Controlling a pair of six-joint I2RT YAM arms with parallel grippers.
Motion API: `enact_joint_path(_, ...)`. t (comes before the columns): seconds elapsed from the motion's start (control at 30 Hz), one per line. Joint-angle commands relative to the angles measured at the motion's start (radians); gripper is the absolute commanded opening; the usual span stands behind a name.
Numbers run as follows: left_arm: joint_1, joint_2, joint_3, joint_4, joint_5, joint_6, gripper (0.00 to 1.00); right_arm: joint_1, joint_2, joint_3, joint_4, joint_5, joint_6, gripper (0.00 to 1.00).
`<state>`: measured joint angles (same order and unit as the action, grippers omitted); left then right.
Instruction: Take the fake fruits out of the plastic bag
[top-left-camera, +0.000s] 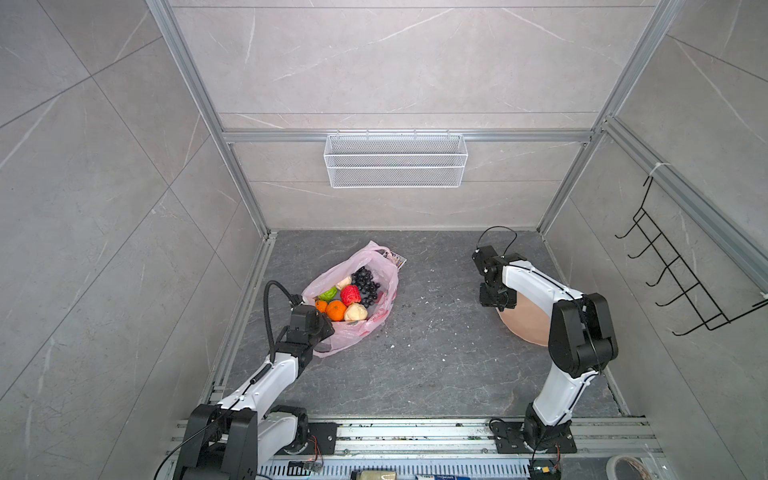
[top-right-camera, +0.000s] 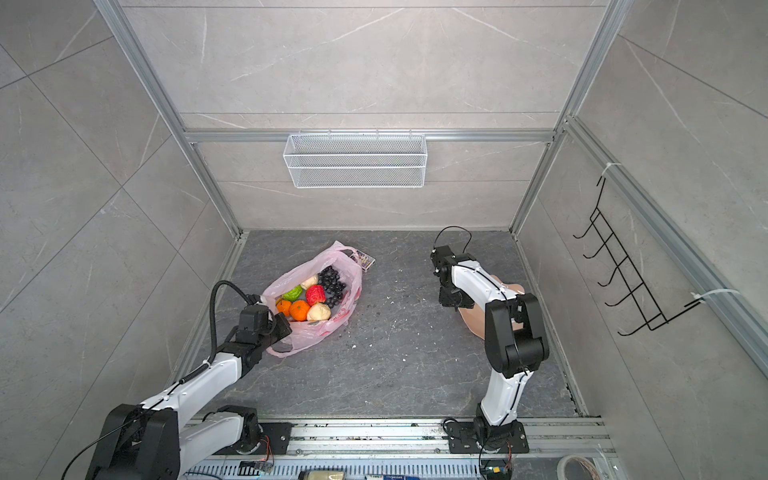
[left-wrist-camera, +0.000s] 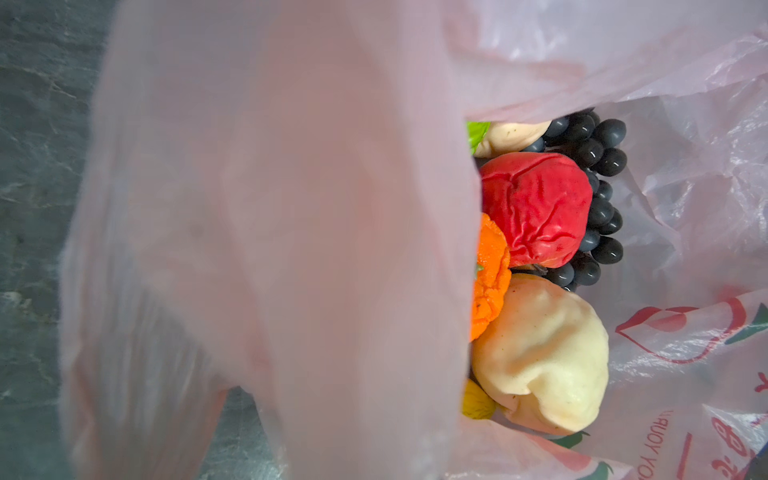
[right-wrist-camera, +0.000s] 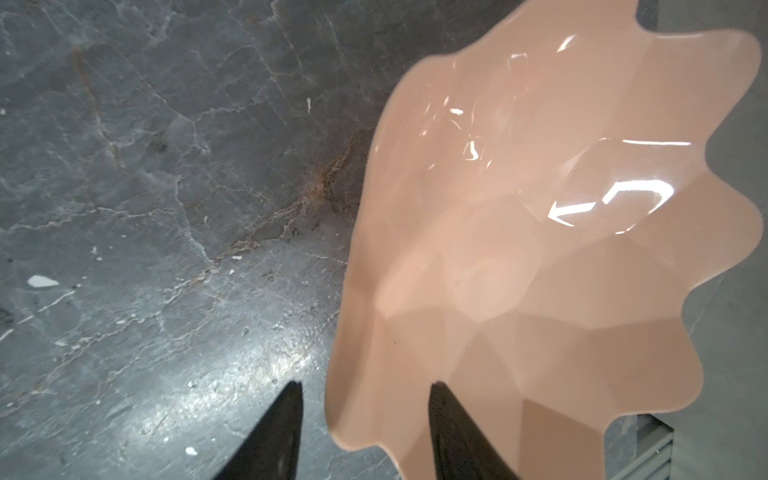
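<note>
The pink plastic bag (top-left-camera: 365, 254) lies open at the left of the dark table. Inside are the fake fruits: a red one (top-left-camera: 350, 294), a green one (top-left-camera: 328, 294), two oranges (top-left-camera: 336, 310), two beige ones (top-left-camera: 355, 312) and dark grapes (top-left-camera: 366, 283). In the left wrist view a sliver of yellow (left-wrist-camera: 478, 404) shows under a beige fruit (left-wrist-camera: 540, 353). My left gripper (top-left-camera: 321, 323) is shut on the bag's near edge, and the film (left-wrist-camera: 270, 249) hides its fingers. My right gripper (right-wrist-camera: 366, 384) is open, straddling the rim of the peach plate (right-wrist-camera: 540, 249) without touching it.
The peach plate (top-left-camera: 524, 322) sits at the right of the table, half hidden under the right arm. A white wire basket (top-left-camera: 395, 160) hangs on the back wall and a black hook rack (top-left-camera: 681, 270) on the right wall. A small printed packet (top-left-camera: 397, 258) lies by the bag's far end.
</note>
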<state>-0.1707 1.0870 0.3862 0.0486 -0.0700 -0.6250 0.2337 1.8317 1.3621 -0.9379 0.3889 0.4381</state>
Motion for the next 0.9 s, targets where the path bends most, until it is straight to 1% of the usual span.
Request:
enact_joint_path(0.0, -0.005, -0.059, -0.032, -0.017, 0.01, -0.049, 0.0, -0.003, 0.023, -0.012, 0.016, -0.007, -0.011, 0.42)
enact_joint_path(0.2, -0.004, -0.122, -0.06, -0.039, -0.002, -0.051, 0.0, 0.001, 0.038, -0.03, 0.023, -0.017, -0.012, 0.25)
enact_joint_path(0.37, -0.004, -0.116, -0.055, -0.047, -0.016, -0.054, 0.0, 0.025, 0.016, -0.055, 0.024, -0.009, -0.014, 0.13)
enact_joint_path(0.43, -0.004, -0.113, -0.057, -0.048, -0.013, -0.066, 0.0, 0.051, 0.008, -0.057, 0.02, -0.01, -0.021, 0.08)
enact_joint_path(0.57, -0.004, -0.109, -0.063, -0.047, -0.016, -0.083, 0.0, 0.162, -0.004, -0.041, -0.03, -0.03, -0.014, 0.07)
enact_joint_path(0.63, -0.004, -0.107, -0.063, -0.049, -0.02, -0.084, 0.0, 0.23, -0.013, -0.04, -0.048, -0.085, -0.005, 0.06)
enact_joint_path(0.8, -0.004, -0.095, -0.056, -0.049, -0.017, -0.086, 0.0, 0.422, -0.015, -0.017, -0.125, -0.099, 0.059, 0.06)
enact_joint_path(0.87, -0.004, -0.084, -0.054, -0.046, -0.008, -0.092, 0.0, 0.496, -0.01, -0.02, -0.131, -0.13, 0.092, 0.06)
